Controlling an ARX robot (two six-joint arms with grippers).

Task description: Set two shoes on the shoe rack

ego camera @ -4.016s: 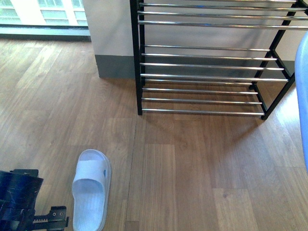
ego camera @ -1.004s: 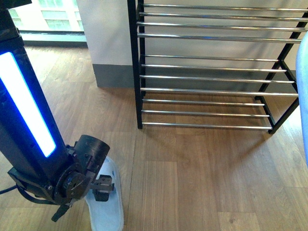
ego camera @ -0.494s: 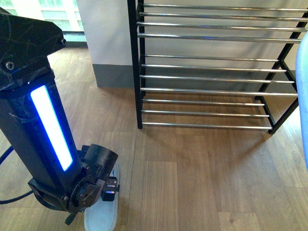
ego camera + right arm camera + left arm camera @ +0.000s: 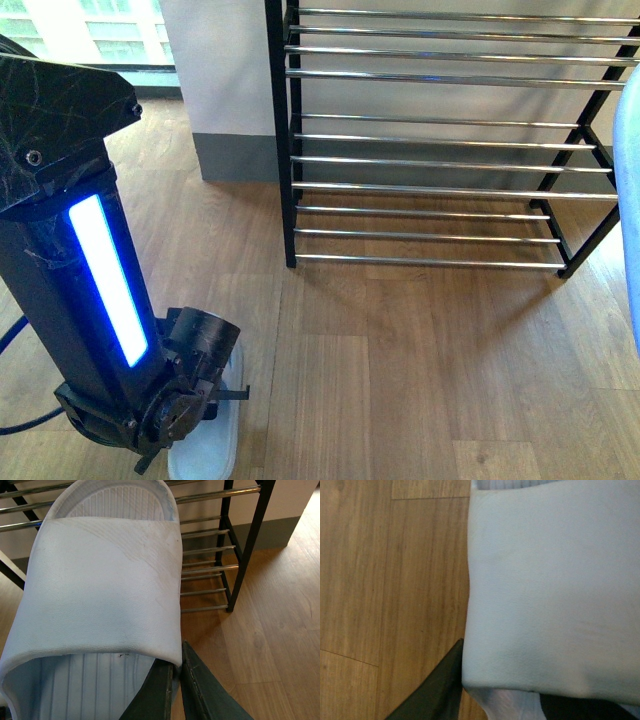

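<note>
Floor slipper point(image 4: 205, 455): pale blue-white slide, flat on the wooden floor point(image 4: 420, 380), well apart from the shoe rack point(image 4: 430, 162). The left gripper point(image 4: 222, 395) sits directly over its strap. One dark finger point(image 4: 440, 690) lies against the strap's edge. The jaws are partly open; whether they are closing cannot be told.

Held slipper point(image 4: 105, 580): matching slide, raised off the floor in front of the rack's chrome bars. The right gripper point(image 4: 177, 690) has its jaws nearly together, pinching the strap's side edge.
</note>
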